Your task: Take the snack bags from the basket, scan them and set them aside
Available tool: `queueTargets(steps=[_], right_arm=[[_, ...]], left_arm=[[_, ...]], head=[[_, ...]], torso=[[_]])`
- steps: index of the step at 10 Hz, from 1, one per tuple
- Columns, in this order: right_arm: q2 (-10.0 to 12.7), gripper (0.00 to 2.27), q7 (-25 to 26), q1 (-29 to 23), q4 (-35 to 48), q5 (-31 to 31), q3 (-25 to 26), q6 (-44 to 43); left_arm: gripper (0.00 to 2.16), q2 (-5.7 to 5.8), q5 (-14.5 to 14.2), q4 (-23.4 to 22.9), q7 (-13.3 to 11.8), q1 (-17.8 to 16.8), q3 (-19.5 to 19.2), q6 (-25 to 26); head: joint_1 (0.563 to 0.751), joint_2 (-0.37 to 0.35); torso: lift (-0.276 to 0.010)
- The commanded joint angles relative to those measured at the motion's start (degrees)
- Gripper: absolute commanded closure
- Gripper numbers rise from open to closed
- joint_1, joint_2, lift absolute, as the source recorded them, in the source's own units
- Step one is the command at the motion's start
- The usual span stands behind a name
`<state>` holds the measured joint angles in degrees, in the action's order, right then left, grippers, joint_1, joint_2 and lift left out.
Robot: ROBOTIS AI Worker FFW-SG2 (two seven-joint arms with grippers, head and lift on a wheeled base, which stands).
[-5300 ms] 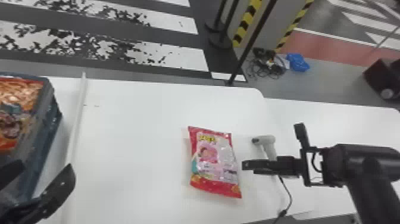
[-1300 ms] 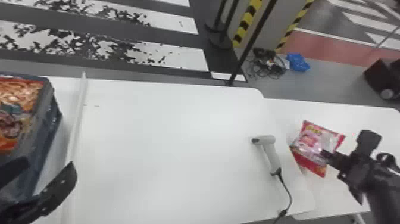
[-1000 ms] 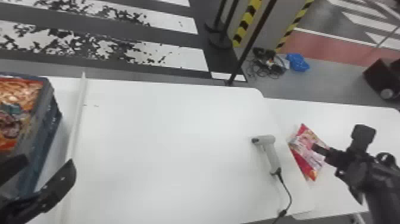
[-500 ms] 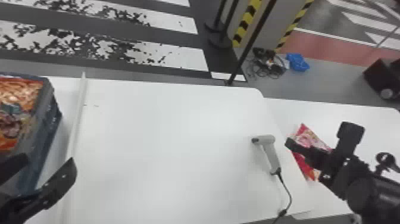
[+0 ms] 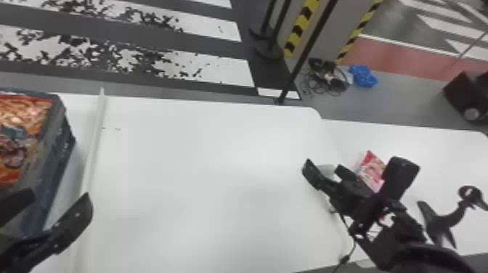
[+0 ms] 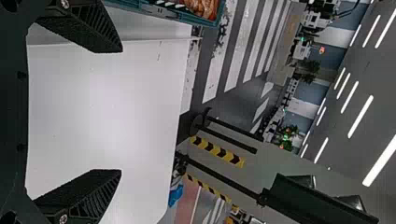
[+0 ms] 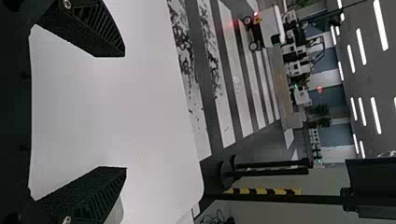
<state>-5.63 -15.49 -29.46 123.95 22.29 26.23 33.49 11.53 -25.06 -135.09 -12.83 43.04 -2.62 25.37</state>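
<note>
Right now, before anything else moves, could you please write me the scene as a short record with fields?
basket: dark blue-green plastic basket, on the left, holding an orange printed snack bag
set-aside bag: red and pink snack bag, on the right-hand white table, partly hidden
scanner: pale grey handheld scanner, mostly hidden behind right pincer
left pincer: open, empty, near basket
right pincer: open, empty

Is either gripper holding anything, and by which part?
Nothing is held: the left gripper and the right gripper are both open, with nothing between their fingers.
</note>
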Motion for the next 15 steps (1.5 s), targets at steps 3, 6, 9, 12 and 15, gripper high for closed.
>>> queueTargets(steps=[3,6,9,12,15], right_arm=[[5.7,0.07,-2.1,-4.7,1.7,-1.7,-9.4,-8.7],[5.7,0.07,-2.3,-10.1,1.8,-3.0,-14.2,-15.1],[5.7,0.07,-1.7,-11.1,1.8,-3.3,-13.0,-18.9],[5.7,0.07,-1.8,-12.7,2.1,-2.0,-11.7,-21.8],[5.3,0.07,-2.1,-13.0,3.8,-1.7,-11.8,-21.4]], left_arm=[[0.07,-0.19,0.5,0.1,1.0,-0.1,0.4,-0.3],[0.07,-0.10,4.5,-0.2,4.3,0.4,3.0,-1.7],[0.07,0.25,10.6,-1.1,7.6,0.4,5.5,-4.3],[0.07,0.42,10.7,-1.5,7.6,1.3,5.5,-6.4],[0.07,-0.28,9.7,-2.2,5.2,-0.8,-0.5,-4.5]], head=[[0.695,-0.256],[0.695,-0.154],[0.695,-0.149],[0.695,-0.178],[0.695,-0.185]], torso=[[-0.075],[-0.075],[-0.075],[-0.075],[-0.075]])
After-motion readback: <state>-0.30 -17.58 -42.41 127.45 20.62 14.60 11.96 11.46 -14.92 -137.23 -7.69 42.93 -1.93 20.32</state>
